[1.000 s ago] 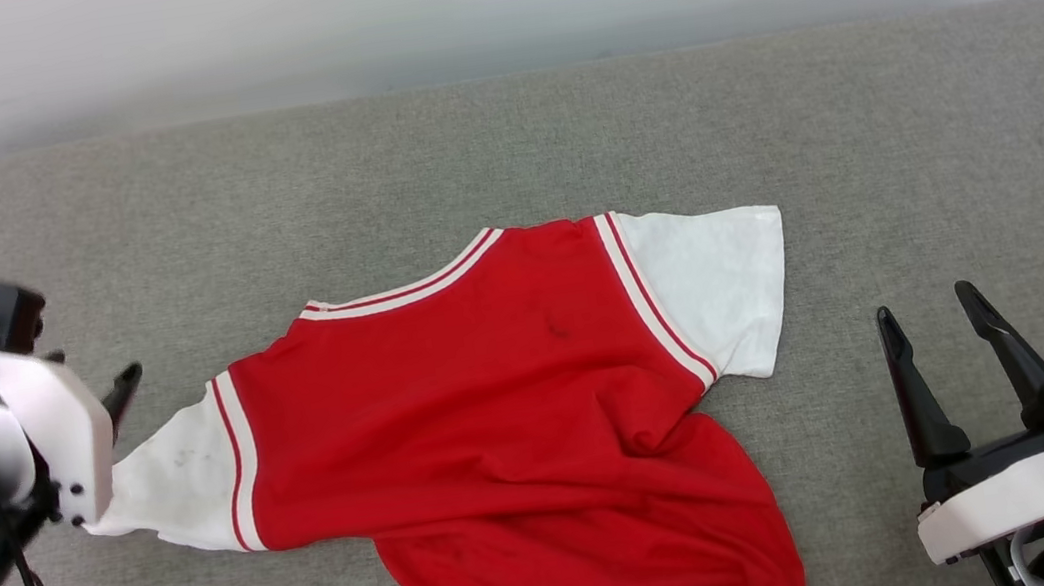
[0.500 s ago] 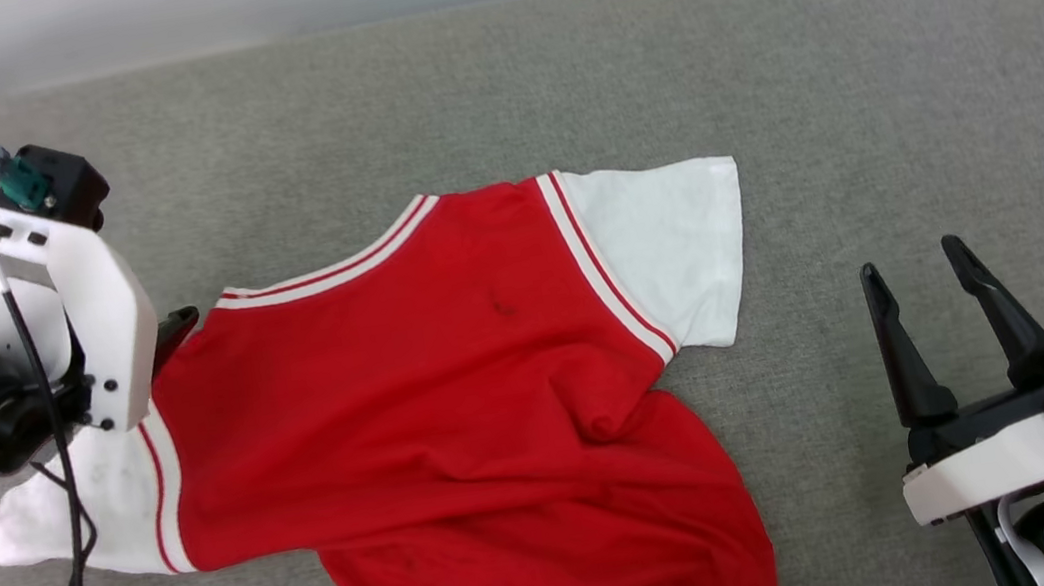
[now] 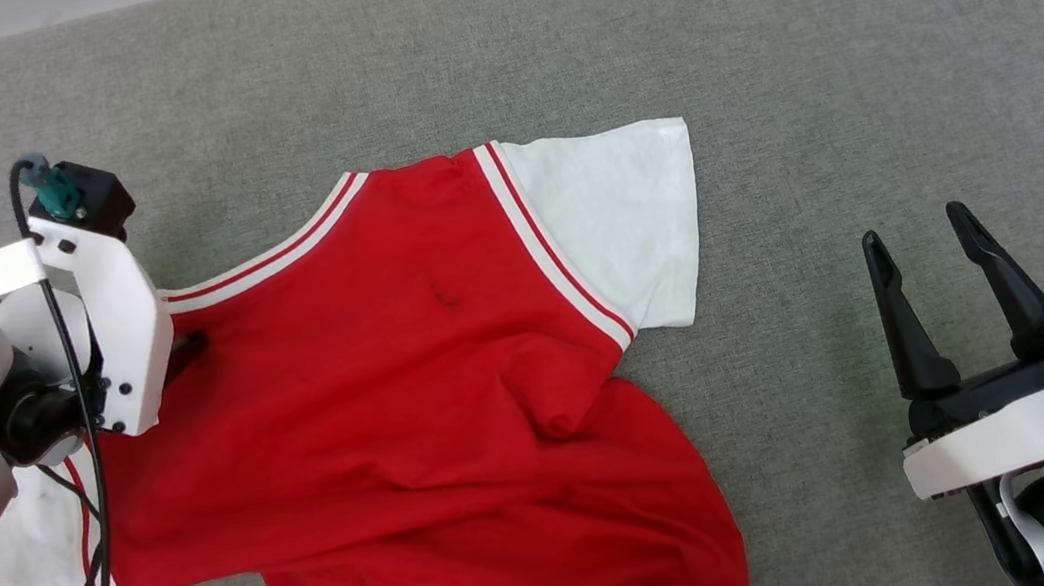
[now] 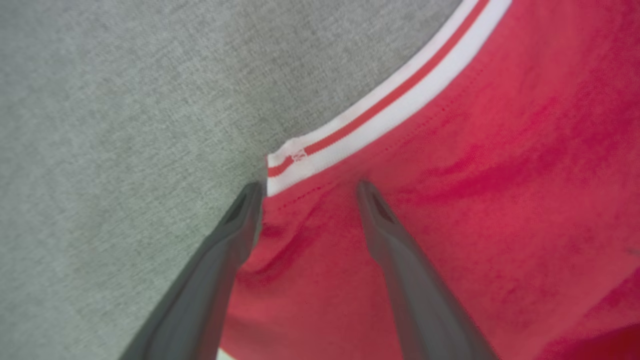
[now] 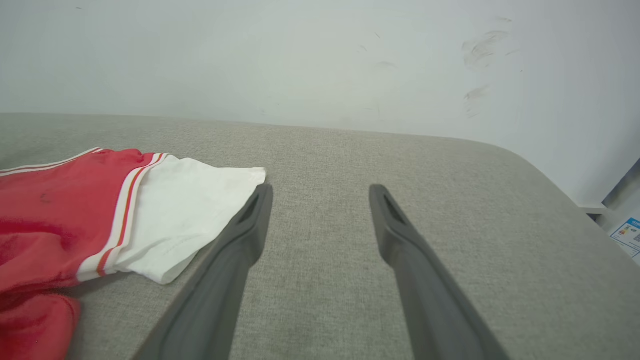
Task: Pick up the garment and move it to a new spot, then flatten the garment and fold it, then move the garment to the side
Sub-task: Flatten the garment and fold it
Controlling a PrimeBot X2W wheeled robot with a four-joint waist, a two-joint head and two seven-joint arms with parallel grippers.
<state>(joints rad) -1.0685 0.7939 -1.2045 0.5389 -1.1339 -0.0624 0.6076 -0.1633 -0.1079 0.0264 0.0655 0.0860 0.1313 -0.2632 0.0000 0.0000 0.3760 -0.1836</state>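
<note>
The garment (image 3: 375,403), a red jersey with white sleeves and striped trim, lies spread and wrinkled on the grey cushion, plain side up. My left gripper (image 4: 307,190) is open just above its shoulder, by the end of the striped collar trim (image 4: 380,107); one finger hangs over the cushion edge of the cloth, the other over red fabric. In the head view the white left wrist mount (image 3: 117,316) hides most of those fingers. My right gripper (image 3: 917,231) stands open over bare cushion right of the garment (image 5: 75,215), nothing between its fingers (image 5: 250,225).
The grey cushion (image 3: 809,94) runs wide to the back and right. A pale wall (image 5: 300,60) rises behind it. The cushion's rounded right end (image 5: 540,170) drops off near a paper label (image 5: 627,235). A black cable (image 3: 84,492) hangs from my left wrist over the left sleeve.
The head camera has tilted down, so most of the wall has left the picture. My left gripper moved from the left sleeve to the shoulder by the collar. The right arm moved only slightly.
</note>
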